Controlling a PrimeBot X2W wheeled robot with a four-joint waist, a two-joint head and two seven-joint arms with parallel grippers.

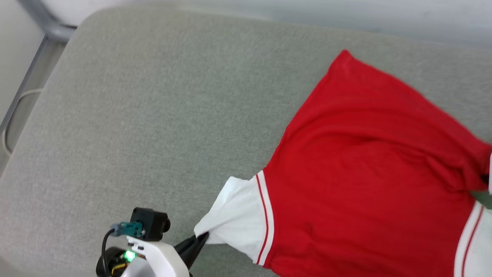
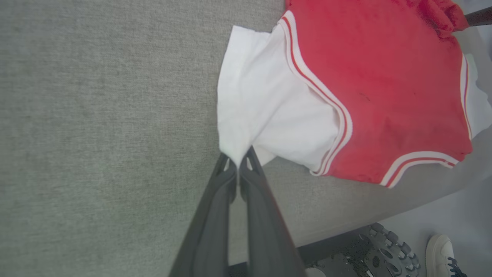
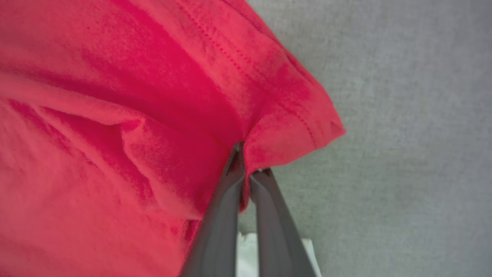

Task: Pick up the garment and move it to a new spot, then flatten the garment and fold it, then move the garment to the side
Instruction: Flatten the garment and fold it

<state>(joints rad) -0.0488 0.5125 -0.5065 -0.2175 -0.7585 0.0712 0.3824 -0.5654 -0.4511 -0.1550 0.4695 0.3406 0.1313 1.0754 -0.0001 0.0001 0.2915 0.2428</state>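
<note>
In the head view you see the garment [image 1: 369, 165] spread over the right half of the grey cloth-covered worktop [image 1: 153, 115], plain red side up. One white sleeve [image 1: 234, 219] is drawn out toward the lower middle. Your left gripper [image 1: 202, 237] sits at the lower left, its jaws pinched shut on the tip of that sleeve. One red corner points toward the top of the view, and the shirt's right side is bunched at the picture's edge.

In the left wrist view, the left gripper [image 2: 238, 163] has its jaws closed on the corner of the white sleeve [image 2: 269, 107], which pulls to a point between them. The garment's red cloth [image 2: 384, 84] lies beyond, edged with striped trim [image 2: 343, 119]. Past the worktop's edge, a white shoe [image 2: 442, 254] stands on the floor [image 2: 461, 200] at the lower right.

In the right wrist view, your right gripper [image 3: 246, 173] has its jaws clamped on a fold of the red hem [image 3: 300, 119], and the cloth gathers into creases on the left. Bare worktop [image 3: 403, 115] lies to the right.
</note>
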